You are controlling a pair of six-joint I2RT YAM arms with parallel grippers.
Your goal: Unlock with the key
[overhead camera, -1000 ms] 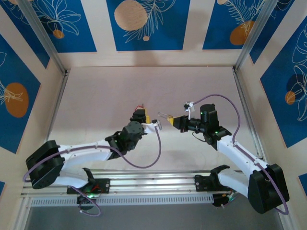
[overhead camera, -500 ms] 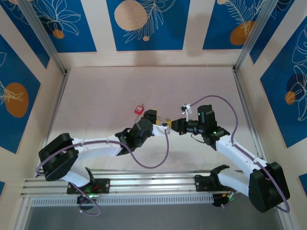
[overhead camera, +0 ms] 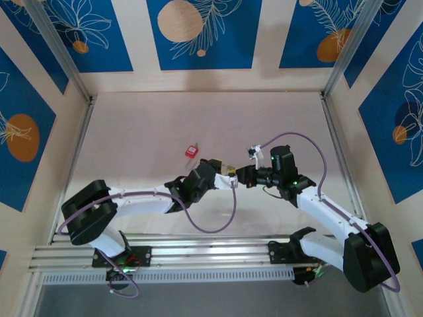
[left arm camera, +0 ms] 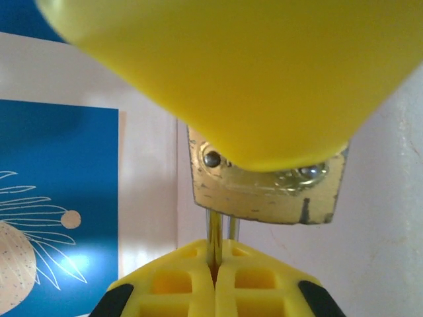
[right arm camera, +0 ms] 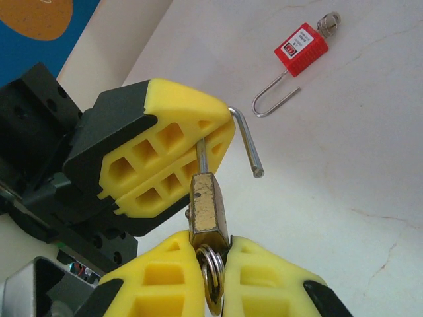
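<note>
A brass padlock [right arm camera: 208, 201] hangs between both grippers above the table, also visible as the brass padlock [overhead camera: 230, 170] from above. My right gripper [right arm camera: 211, 254] is shut on its lower end, where a key ring [right arm camera: 213, 281] pokes out; the key itself is hidden between the fingers. The steel shackle [right arm camera: 246, 139] is sprung open, its free end in the air. My left gripper [left arm camera: 215, 274] is shut on the shackle's long leg [left arm camera: 213, 234], just below the brass body [left arm camera: 264, 195]. From above, the left gripper [overhead camera: 225, 168] and right gripper [overhead camera: 236, 174] meet tip to tip.
A red padlock [overhead camera: 192, 150] lies on the table left of the grippers; it shows as the red padlock [right arm camera: 301, 49] with an open shackle and keys at its far end. Patterned walls and metal rails [overhead camera: 74, 152] enclose the table.
The left gripper left the red padlock on the table, moved right to the brass padlock and shut on its shackle. The right gripper shifted slightly left, still holding the lock.
</note>
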